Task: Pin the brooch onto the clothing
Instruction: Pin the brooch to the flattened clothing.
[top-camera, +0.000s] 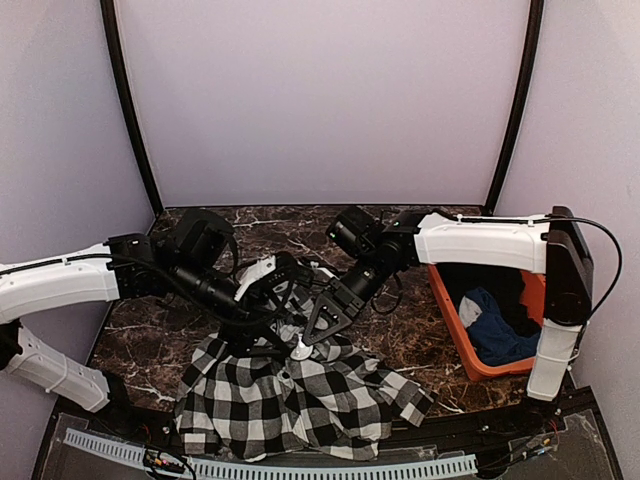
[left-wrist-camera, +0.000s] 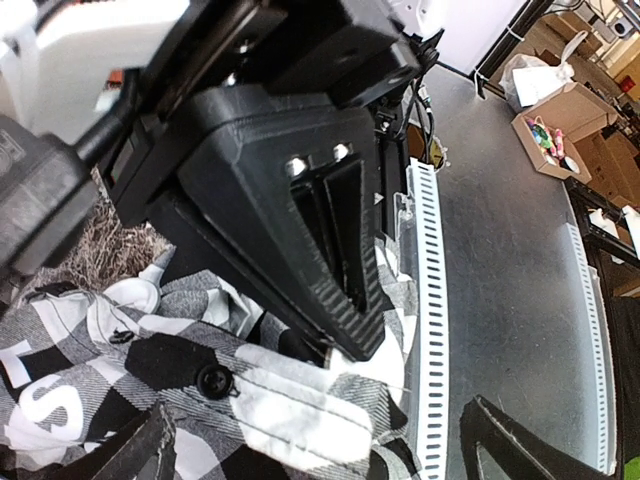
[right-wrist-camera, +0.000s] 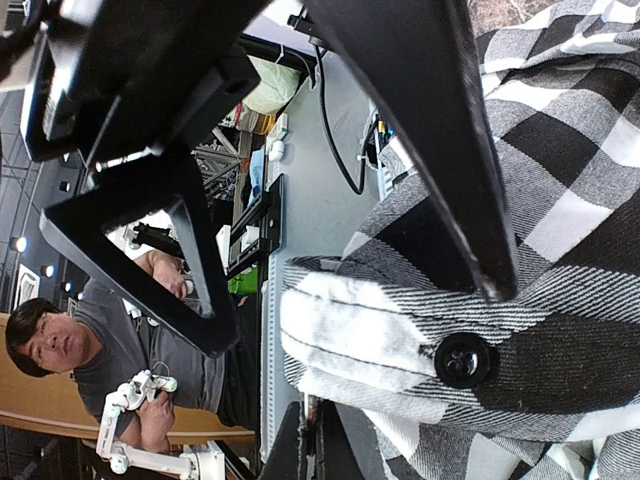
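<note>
Left gripper (left-wrist-camera: 325, 452): fingers spread wide, nothing between them, hovering over the black-and-white checked flannel shirt (top-camera: 300, 405); right gripper (right-wrist-camera: 303, 440): fingers pressed together, tip low over the shirt's folded white placket edge; its wrist view does not show whether anything is pinched; small white round brooch (top-camera: 300, 350), as I read it, sits near the shirt's middle just under the right gripper's tip in the top view; held or merely touching, cannot tell; the shirt lies crumpled on the dark marble-pattern table (top-camera: 400, 340) near the front edge, between the two arms.

Risks:
- both grippers crowd one spot, fingers close alongside each other; a sideways move could knock them together or snag a fold
- the left fingers hold no cloth, so the fabric is unbraced; it may bunch or slide under a pushing pin
- the brooch could slip from the tip and get lost in the folds
- the pin could catch two layers, or land on the black shirt button (right-wrist-camera: 465, 360)

Counts:
- grippers two
- checked shirt one
- brooch one
- black button one per wrist view, probably the same one
- orange plastic bin (top-camera: 452, 325) one, at the right, well apart
- dark blue garment (top-camera: 495, 335) one, inside the bin
</note>
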